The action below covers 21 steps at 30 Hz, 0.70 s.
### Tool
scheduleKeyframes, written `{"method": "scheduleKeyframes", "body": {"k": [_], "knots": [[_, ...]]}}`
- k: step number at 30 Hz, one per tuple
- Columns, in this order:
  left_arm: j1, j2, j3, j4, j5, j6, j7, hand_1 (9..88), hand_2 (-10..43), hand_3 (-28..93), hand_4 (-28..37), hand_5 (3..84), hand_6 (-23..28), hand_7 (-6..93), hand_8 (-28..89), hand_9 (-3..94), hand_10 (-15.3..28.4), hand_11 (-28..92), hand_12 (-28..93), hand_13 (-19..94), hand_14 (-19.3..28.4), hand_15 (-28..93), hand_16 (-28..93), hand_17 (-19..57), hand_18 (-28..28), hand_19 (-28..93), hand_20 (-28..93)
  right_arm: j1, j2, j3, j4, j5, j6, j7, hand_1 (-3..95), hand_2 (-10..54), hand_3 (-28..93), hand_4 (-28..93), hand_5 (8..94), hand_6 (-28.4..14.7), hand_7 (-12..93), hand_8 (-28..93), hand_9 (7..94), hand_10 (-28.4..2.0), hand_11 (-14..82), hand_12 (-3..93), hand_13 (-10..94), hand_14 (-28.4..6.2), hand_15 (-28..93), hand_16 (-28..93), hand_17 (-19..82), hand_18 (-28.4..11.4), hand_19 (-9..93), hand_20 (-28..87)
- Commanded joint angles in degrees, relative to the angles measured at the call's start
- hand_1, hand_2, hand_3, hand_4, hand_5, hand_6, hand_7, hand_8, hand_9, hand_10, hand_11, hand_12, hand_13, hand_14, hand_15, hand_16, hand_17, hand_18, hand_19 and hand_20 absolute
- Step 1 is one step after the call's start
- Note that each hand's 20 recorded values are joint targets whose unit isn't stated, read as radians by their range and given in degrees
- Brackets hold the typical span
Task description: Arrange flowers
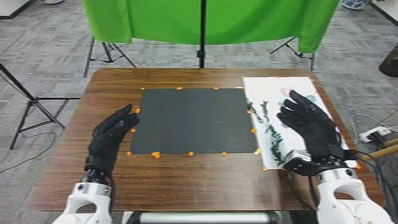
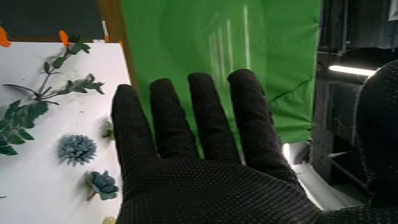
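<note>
Brown rectangular wooden table (image 1: 204, 192), dark grey square mat (image 1: 191, 122) lying beside white rectangular sheet (image 1: 265, 86), small orange tabs (image 1: 156, 155) along edges

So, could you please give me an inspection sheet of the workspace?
Surface: brown wooden table with a dark square mat and a white sheet.
Job's things: leafy stems and blue-grey flowers on the sheet.
Clutter: small orange pieces along the mat's edges.
Hands: both open; left hand beside the mat, right hand above the sheet.
Cables: thin dark cable on the floor, left of the table.
Surroundings: green cloth on stands behind the table; grey tiled floor.
</note>
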Motion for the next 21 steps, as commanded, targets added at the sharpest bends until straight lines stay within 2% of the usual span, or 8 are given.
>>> {"method": "scheduleKeyframes", "body": {"k": [1, 5, 7, 8, 10, 13, 16, 21], "knots": [[0.4, -0.53, 0.16, 0.2, 0.16, -0.06, -0.53, 32.7, -7.2, 61, -16.6, 42.2, 3.3, 12.7, -6, 40.9, 12.0, 16, 15, 31, 16.2, 21, 2, 5.2, 12.4, 5, 22, -0.2, 0.0, -0.3, -0.3, -0.8, -0.5, 0.2, 14.7, -5.4, 74, -16, 39.0, -1.9, 11, -7, 39.6, -14.5, 4.3, 15.6, 29, -16.1, 8, 18, 16, -16.7, 6, 22], [1.0, -0.69, 0.1, -0.06, 0.27, -0.51, -0.91, 32.6, -7.2, 62, -16.6, 42.2, 3.3, 12.8, -6, 40.9, 12.0, 16, 15, 31, 16.2, 21, 2, 5.1, 12.4, 5, 22, -1.0, -0.1, 0.1, -0.7, -1.1, 0.1, 0.7, 14.9, -5.5, 74, -16, 39.1, -1.9, 11, -7, 39.6, -14.6, 4.3, 15.7, 30, -15.8, 8, 18, 17, -17.2, 7, 22], [1.3, -0.85, 0.0, -0.17, 0.23, 0.1, -0.68, 32.6, -7.1, 61, -16.7, 42.3, 3.3, 12.7, -6, 41.0, 12.1, 16, 15, 31, 16.1, 21, 2, 5.1, 12.4, 5, 22, -0.7, 0.1, -1.1, -1.8, -9.2, 6.0, 3.7, 16.0, -6.7, 74, -16, 39.2, -2.0, 11, -7, 40.6, -14.8, 4.8, 16.3, 33, -15.8, 10, 19, 20, -18.0, 12, 25], [1.1, -0.75, 0.02, -0.05, -0.03, 0.21, -0.78, 32.6, -7.1, 62, -16.7, 42.2, 3.3, 12.7, -6, 41.0, 12.1, 16, 15, 31, 16.1, 21, 2, 5.1, 12.3, 5, 22, -0.6, 0.3, -2.1, -2.4, -21.3, 10.4, 7.3, 16.9, -7.2, 73, -16, 39.7, -2.2, 11, -7, 41.7, -15.0, 5.2, 16.9, 35, -15.8, 11, 19, 22, -18.4, 15, 27], [0.8, -0.58, 0.08, 0.06, 0.02, 0.17, -0.86, 32.5, -7.1, 62, -16.8, 42.2, 3.2, 12.7, -6, 41.0, 12.0, 17, 15, 31, 16.2, 21, 2, 5.1, 12.3, 5, 22, -0.4, 0.8, -3.1, -2.7, -45.1, 12.5, 14.1, 20.8, -8.8, 70, -16, 43.6, -3.1, 13, -8, 49.2, -16.0, 9.8, 19.2, 50, -15.6, 16, 22, 31, -18.1, 28, 35], [0.8, -0.36, 0.02, 0.0, 0.25, -0.32, -0.87, 32.5, -7.1, 62, -16.8, 42.2, 3.3, 12.7, -6, 40.9, 12.0, 16, 14, 31, 16.2, 21, 2, 5.1, 12.3, 5, 22, -0.3, 1.9, -6.1, -2.5, -58.5, 20.2, 19.3, 25.8, -9.5, 64, -23, 53.2, -4.4, 15, -7, 59.8, -16.6, 17.4, 21.8, 66, -13.7, 30, 23, 40, -17.8, 53, 45], [0.9, -0.39, -0.04, -0.04, 0.11, 0.0, -0.97, 32.5, -7.2, 62, -16.8, 42.3, 3.2, 12.7, -6, 41.0, 12.0, 16, 14, 32, 16.2, 21, 2, 5.1, 12.3, 5, 22, -1.0, 2.9, -6.9, -2.1, -72.4, 19.0, 25.1, 29.3, -9.5, 56, -28, 56.9, -4.4, 16, -7, 64.1, -17.2, 20.2, 23.5, 69, -13.2, 39, 24, 44, -18.0, 67, 46], [1.1, -0.37, -0.2, -0.16, 0.27, -0.21, -0.97, 32.6, -7.2, 62, -16.8, 42.3, 3.2, 12.8, -6, 41.0, 12.0, 16, 14, 32, 16.2, 21, 2, 5.1, 12.3, 5, 22, -1.8, 5.1, -8.5, -1.7, -78.9, 19.6, 29.2, 36.3, -9.5, 43, -28, 59.8, -4.7, 17, -6, 65.6, -17.1, 23.7, 26.0, 72, -12.2, 48, 24, 47, -17.6, 77, 44]]}}
